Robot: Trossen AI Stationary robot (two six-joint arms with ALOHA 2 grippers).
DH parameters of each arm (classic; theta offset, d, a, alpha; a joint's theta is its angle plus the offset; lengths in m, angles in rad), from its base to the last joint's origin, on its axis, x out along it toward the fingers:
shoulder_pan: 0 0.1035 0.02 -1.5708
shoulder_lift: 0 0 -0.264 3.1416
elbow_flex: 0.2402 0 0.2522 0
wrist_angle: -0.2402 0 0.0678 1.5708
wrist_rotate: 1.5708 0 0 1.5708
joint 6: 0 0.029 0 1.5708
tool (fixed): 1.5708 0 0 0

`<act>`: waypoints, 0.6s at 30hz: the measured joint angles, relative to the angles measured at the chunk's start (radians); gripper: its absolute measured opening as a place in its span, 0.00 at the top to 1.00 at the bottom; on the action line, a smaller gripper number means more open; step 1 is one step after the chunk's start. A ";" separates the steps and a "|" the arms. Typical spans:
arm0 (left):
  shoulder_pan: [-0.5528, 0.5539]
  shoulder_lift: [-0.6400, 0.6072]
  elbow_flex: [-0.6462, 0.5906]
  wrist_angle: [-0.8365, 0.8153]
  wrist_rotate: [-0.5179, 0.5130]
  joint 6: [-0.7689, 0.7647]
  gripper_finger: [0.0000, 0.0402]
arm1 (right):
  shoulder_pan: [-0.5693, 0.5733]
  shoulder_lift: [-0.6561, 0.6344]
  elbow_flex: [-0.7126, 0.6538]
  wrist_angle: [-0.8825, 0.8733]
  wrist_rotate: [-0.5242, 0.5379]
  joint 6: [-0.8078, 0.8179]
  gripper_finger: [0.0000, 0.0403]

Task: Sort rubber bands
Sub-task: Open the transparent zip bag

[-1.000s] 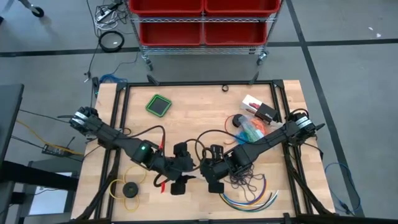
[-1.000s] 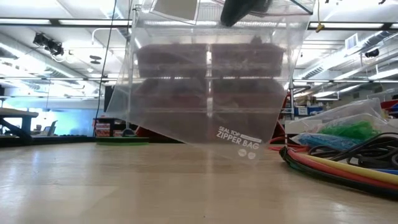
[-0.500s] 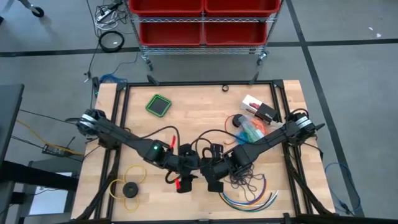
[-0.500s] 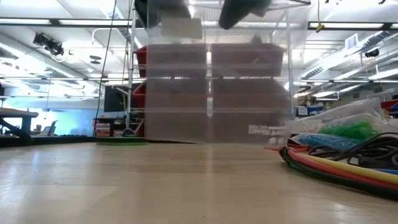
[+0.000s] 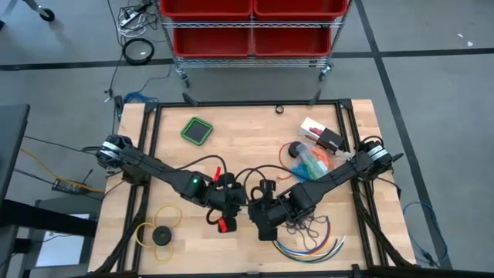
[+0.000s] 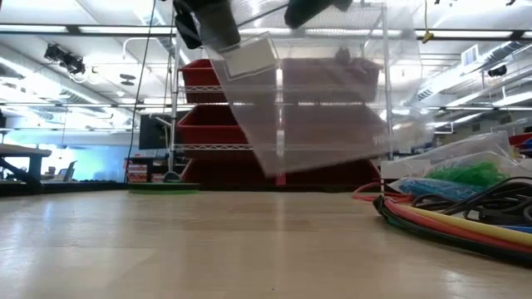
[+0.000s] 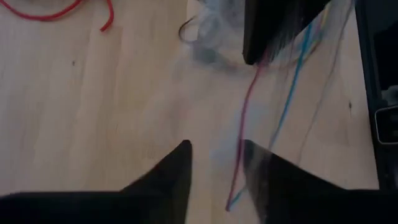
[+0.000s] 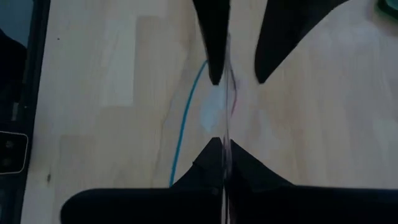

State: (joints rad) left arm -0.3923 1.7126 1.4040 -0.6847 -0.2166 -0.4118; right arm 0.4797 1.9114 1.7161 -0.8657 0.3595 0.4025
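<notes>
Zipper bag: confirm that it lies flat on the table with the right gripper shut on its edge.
Not quite. The zipper bag does not lie flat on the table; it hangs tilted in the air, clear of it, as the low view shows. The right gripper is indeed shut on its edge.

Two arms work over the table [image 5: 255,135], one gripper each: the left gripper [image 5: 240,202] and the right gripper [image 5: 257,207]. One clear bag [image 6: 324,108] hangs between them. One green square pad [image 5: 197,130] lies near the far left corner. One yellow ring [image 5: 158,228] with one black disc [image 5: 161,235] sits by the near left corner. One bunch of coloured cables [image 5: 309,245] curves along the near edge.
</notes>
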 joint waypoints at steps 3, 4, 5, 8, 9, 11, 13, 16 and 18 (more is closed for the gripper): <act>0.000 0.000 0.000 0.000 0.002 0.037 0.79 | 0.000 0.000 0.000 0.010 0.005 -0.013 1.00; 0.000 0.000 0.000 0.000 0.002 0.048 0.86 | 0.000 0.000 0.000 0.011 0.005 -0.014 1.00; 0.000 0.000 0.000 0.001 0.002 0.065 0.92 | 0.000 0.000 0.000 0.011 0.005 -0.014 1.00; 0.000 0.000 0.000 0.012 -0.010 0.099 0.98 | 0.000 0.000 0.000 0.016 0.004 -0.023 1.00; 0.000 0.000 0.000 0.021 -0.025 0.113 0.98 | 0.000 0.000 0.000 0.024 0.005 -0.029 1.00; 0.000 0.000 0.000 0.041 -0.045 0.136 0.99 | 0.000 0.000 0.000 0.038 0.005 -0.031 1.00; 0.000 0.000 0.000 0.055 -0.072 0.146 0.99 | 0.000 0.000 0.000 0.043 0.009 -0.030 1.00; 0.000 0.000 0.000 0.049 -0.132 0.148 0.99 | -0.001 0.000 0.000 0.045 0.022 -0.032 0.96; 0.000 0.000 0.000 0.015 -0.186 0.151 0.99 | -0.002 0.000 0.000 0.043 0.043 -0.031 0.92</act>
State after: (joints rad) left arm -0.3927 1.7123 1.4040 -0.6701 -0.4022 -0.2604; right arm 0.4778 1.9114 1.7164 -0.8232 0.4027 0.3710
